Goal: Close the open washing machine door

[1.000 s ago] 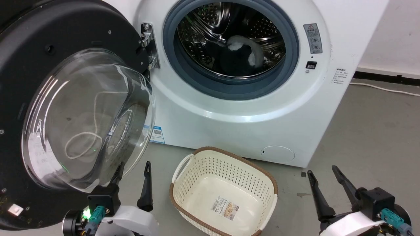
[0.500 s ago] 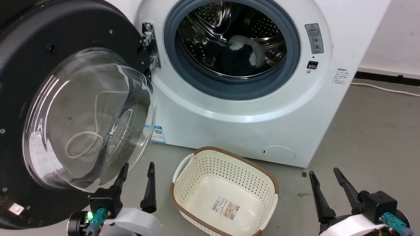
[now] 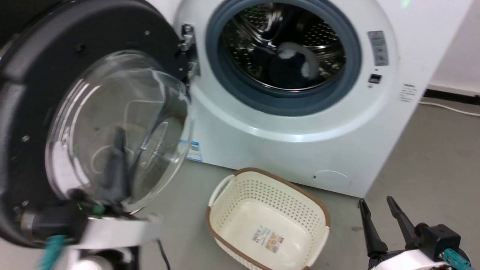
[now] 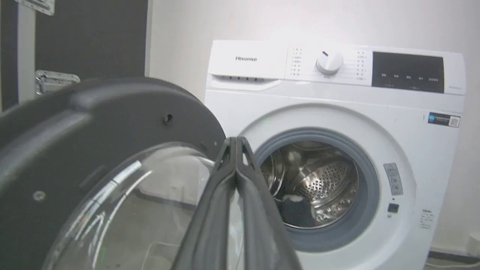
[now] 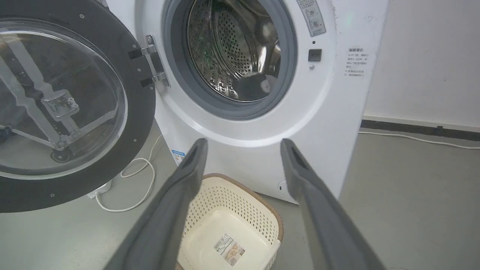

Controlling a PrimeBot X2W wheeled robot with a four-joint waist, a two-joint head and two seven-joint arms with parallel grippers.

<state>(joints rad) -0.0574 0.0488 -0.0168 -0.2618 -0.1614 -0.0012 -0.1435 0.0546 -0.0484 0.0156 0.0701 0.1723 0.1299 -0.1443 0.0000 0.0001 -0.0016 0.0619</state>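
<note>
Washing machine door (image 3: pixel 101 93) wide open, inner face outward

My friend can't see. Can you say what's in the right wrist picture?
A white washing machine stands with its round black-rimmed door open at the picture's left, showing the steel drum. A cream basket sits on the floor in front, and the right pincer is open in the foreground.

Floor (image 3: pixel 431 150): we see smooth grey ground running back to a white wall.
Washing machine (image 3: pixel 285 150): stands on it at the back, white.
Basket (image 3: pixel 262 195): cream, perforated, brown-rimmed, set near the machine's front but apart from it.
White cable (image 5: pixel 153 180): loops on the ground by the machine's lower corner.
Second cable (image 5: pixel 412 138): we find it lying along the wall.
</note>
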